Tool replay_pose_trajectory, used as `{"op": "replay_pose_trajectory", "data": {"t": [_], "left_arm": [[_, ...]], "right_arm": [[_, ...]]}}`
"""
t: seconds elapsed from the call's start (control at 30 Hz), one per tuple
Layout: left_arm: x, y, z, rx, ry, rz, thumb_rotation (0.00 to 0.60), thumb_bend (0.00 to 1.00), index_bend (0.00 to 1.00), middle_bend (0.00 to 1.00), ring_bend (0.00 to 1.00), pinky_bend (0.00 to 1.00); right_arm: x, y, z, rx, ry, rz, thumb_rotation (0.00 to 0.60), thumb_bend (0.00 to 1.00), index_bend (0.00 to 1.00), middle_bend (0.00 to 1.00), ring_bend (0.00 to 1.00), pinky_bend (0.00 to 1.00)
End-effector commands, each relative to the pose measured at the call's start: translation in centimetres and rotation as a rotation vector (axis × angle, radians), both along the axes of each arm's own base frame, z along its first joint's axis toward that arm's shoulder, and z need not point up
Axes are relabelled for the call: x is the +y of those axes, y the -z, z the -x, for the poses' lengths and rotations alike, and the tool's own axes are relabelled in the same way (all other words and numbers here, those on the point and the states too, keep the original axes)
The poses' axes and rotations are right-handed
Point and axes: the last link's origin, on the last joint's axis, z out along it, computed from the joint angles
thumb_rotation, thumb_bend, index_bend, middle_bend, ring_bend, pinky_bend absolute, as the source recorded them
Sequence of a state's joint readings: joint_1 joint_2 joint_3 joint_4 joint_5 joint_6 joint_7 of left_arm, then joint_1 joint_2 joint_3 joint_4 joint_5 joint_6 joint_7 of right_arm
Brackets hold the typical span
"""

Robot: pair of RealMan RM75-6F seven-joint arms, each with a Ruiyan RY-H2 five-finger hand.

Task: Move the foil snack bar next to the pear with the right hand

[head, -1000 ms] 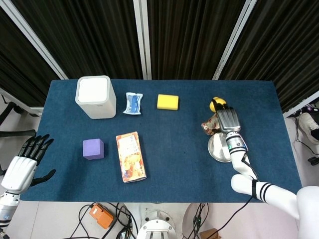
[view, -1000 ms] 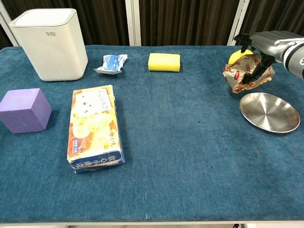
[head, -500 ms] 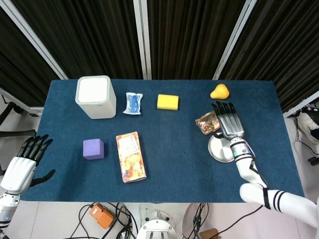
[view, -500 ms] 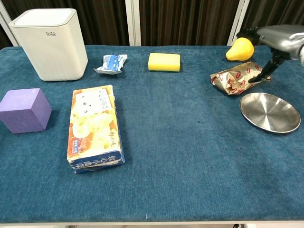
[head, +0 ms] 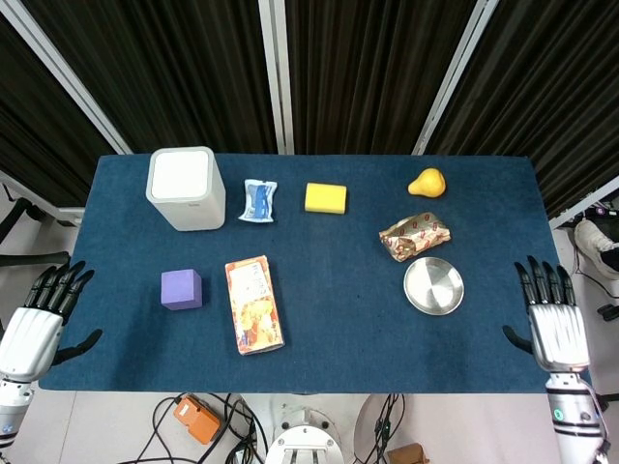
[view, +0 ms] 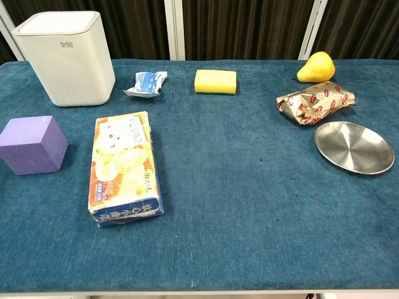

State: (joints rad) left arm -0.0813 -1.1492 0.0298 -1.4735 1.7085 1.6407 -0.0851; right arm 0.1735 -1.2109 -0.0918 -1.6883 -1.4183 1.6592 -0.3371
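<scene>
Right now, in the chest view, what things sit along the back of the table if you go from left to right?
White bin → blue packet → yellow sponge → pear.

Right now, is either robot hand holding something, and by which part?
Nothing is held. The left robot hand and right robot hand are open, beside the table.

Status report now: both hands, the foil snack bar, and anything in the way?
Left hand and right hand open, off the table edges. Foil snack bar lies released between pear and steel plate. Nothing blocking.
</scene>
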Motion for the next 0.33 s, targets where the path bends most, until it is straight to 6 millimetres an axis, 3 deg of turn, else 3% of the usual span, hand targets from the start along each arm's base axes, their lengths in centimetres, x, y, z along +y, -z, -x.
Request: {"op": "replay_pose_trajectory", "data": {"t": [0.03, 0.33], "left_arm": [[-0.1, 0.2, -0.1, 0.007, -0.002, -0.002, 0.600, 0.17, 0.00, 0.00, 0.00, 0.03], [0.4, 0.8, -0.2, 0.031, -0.038, 0.020, 0.600, 0.17, 0.00, 0.00, 0.00, 0.03]], "right_arm": [[3.2, 0.1, 2.6, 0.030, 0.019, -0.068, 0.600, 0.29, 0.00, 0.00, 0.00, 0.00], [3.2, -1.2, 2.8, -0.014, -0.009, -0.041, 0.600, 0.29, 0.00, 0.00, 0.00, 0.00]]}}
